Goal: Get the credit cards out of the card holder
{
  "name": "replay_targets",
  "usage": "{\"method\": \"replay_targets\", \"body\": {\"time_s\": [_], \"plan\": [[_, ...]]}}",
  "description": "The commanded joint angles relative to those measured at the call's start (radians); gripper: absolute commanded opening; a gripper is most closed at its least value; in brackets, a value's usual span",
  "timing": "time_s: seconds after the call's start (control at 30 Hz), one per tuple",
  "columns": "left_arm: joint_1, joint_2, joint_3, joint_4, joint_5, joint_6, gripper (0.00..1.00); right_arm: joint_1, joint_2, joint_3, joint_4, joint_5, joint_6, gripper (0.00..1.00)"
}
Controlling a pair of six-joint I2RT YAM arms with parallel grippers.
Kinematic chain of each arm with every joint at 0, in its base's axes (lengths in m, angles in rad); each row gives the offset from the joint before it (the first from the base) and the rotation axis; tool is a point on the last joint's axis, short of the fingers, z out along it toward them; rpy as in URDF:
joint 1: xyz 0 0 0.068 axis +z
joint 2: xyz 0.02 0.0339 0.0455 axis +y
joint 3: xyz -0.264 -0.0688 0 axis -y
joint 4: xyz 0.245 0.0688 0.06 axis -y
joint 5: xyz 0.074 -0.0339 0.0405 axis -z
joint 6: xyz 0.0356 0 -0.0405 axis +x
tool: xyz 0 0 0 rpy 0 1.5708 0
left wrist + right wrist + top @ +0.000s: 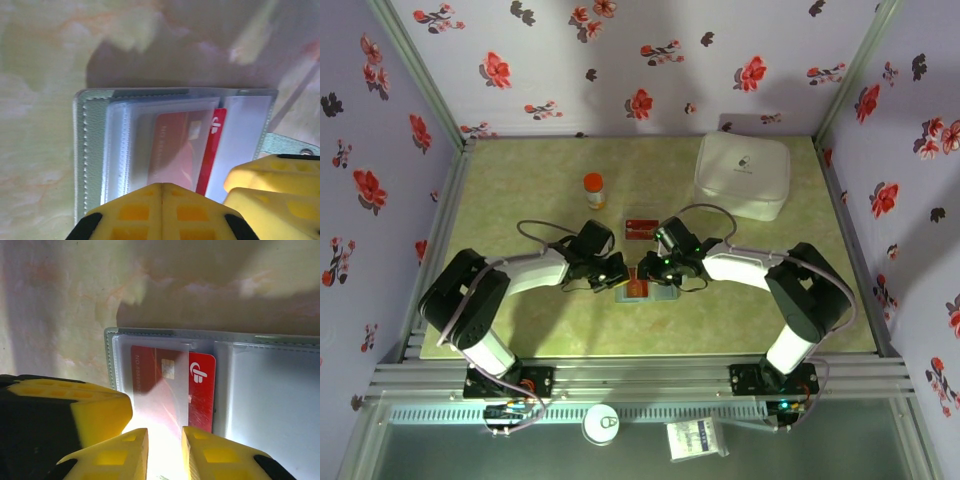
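Left gripper (161,214), jaws together, sits at the soft grey-green folding card holder (81,150); right gripper (165,452), jaws slightly apart, over its red plastic card (202,390).

In the left wrist view the card holder (95,150) runs off the 6 o'clock edge, its lower part hidden behind the left gripper (161,197). The red card (172,150) shows clearly beside a sleeved one, its white logo plain to see. In the right wrist view glare at 6 o'clock swallows the card's lower end, and the holder is cut off at 3 o'clock. From above, the holder is mostly covered.
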Motion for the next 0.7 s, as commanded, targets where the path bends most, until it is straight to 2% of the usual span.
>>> {"method": "replay_targets", "body": {"time_s": [0.0,0.17,0.43,0.67], "plan": [[-0.004,0.010,-0.001,-0.036,-0.027,0.035,0.00,0.006,0.023,-0.019,0.033,-0.029,0.018,0.24],[-0.004,0.016,-0.005,-0.049,-0.040,0.042,0.00,0.005,0.052,-0.019,0.041,-0.046,0.021,0.24],[-0.004,0.006,-0.005,-0.058,-0.045,0.047,0.00,0.006,0.054,-0.005,-0.029,0.034,-0.014,0.24],[-0.004,0.004,-0.007,-0.055,-0.043,0.043,0.00,0.006,0.042,0.013,-0.053,0.046,-0.033,0.24]]}}
